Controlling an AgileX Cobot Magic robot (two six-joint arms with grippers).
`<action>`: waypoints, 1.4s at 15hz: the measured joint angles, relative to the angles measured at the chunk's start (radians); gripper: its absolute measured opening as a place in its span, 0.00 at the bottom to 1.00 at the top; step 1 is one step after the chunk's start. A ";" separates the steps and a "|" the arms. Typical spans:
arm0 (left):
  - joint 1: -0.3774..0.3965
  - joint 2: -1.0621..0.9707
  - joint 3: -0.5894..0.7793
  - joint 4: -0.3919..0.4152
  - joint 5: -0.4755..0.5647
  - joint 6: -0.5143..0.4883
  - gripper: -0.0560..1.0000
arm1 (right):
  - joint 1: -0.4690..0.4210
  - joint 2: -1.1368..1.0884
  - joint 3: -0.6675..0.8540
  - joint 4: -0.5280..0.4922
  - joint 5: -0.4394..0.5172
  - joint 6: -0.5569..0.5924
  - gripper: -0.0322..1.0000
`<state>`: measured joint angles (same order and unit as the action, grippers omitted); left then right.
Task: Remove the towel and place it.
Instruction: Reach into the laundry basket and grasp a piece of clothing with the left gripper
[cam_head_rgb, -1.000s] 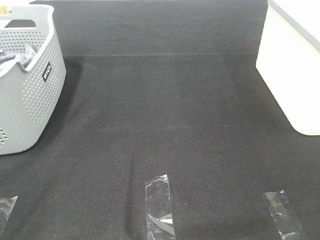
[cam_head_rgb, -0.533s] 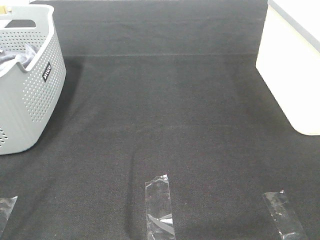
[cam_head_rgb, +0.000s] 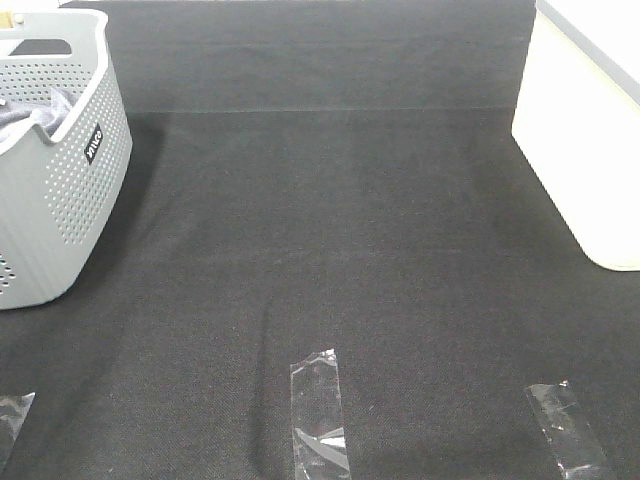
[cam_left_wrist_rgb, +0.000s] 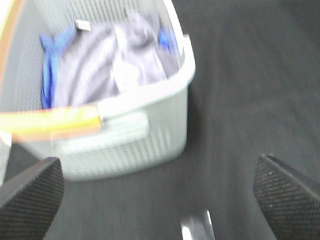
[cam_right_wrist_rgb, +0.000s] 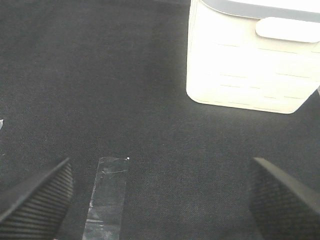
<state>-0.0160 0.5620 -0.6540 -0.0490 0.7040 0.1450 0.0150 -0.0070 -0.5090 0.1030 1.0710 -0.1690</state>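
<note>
The slate grey-purple towel (cam_left_wrist_rgb: 115, 60) lies crumpled inside the grey perforated basket (cam_left_wrist_rgb: 125, 135), on top of a bright blue cloth (cam_left_wrist_rgb: 47, 75). In the exterior view the basket (cam_head_rgb: 60, 190) stands at the far left with a bit of the towel (cam_head_rgb: 25, 118) showing over its rim. My left gripper (cam_left_wrist_rgb: 160, 200) is open and empty, in front of the basket and apart from it; that view is blurred. My right gripper (cam_right_wrist_rgb: 160, 200) is open and empty above the black mat. Neither gripper shows in the exterior view.
A white bin (cam_head_rgb: 585, 130) stands at the right edge, also in the right wrist view (cam_right_wrist_rgb: 250, 60). Clear tape strips (cam_head_rgb: 318, 415) (cam_head_rgb: 565, 430) lie on the black mat (cam_head_rgb: 330, 230) near the front. An orange bar (cam_left_wrist_rgb: 50, 122) crosses the basket's near rim.
</note>
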 joint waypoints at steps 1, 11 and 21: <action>0.000 0.084 -0.028 0.004 -0.063 0.000 0.99 | 0.000 0.000 0.000 0.000 0.000 0.000 0.88; 0.000 0.788 -0.500 0.190 -0.106 -0.138 0.98 | 0.000 0.000 0.000 0.000 0.000 0.000 0.88; 0.017 1.346 -1.086 0.388 0.170 -0.242 0.71 | 0.000 0.000 0.000 0.000 0.000 0.000 0.88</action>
<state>0.0010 1.9080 -1.7400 0.3390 0.8740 -0.0970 0.0150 -0.0070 -0.5090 0.1030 1.0710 -0.1690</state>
